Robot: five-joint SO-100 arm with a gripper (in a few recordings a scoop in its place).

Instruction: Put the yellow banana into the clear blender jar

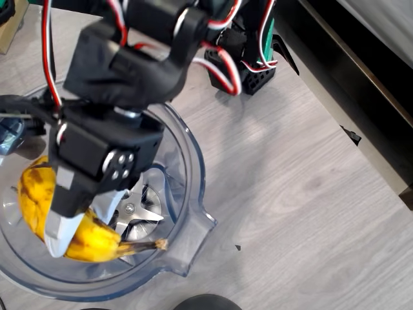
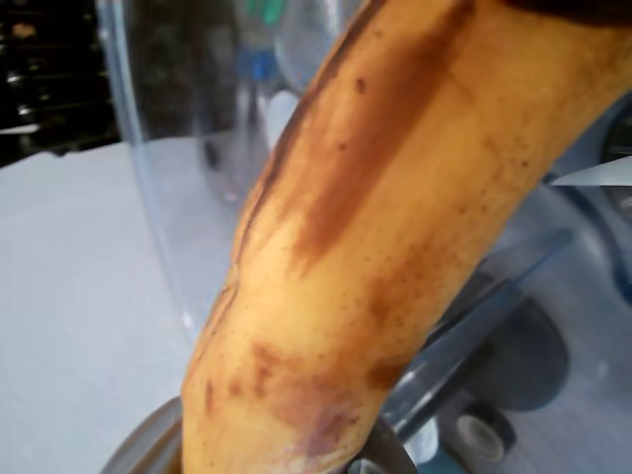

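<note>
Banana first: the curved yellow banana with brown bruises (image 1: 39, 194) is held at the mouth of the wide clear bluish plastic blender jar (image 1: 193, 168), at about eight o'clock from the silver metal blades (image 1: 139, 216) in the overhead view, its dark stem pointing toward four o'clock. Releasing well probably means lowering until the fruit rests on the jar floor, then parting the fingers slowly. The black-and-white claw (image 1: 77, 223) is gripping the banana, closed around its middle, above the grey wood counter (image 1: 290, 194).
</note>
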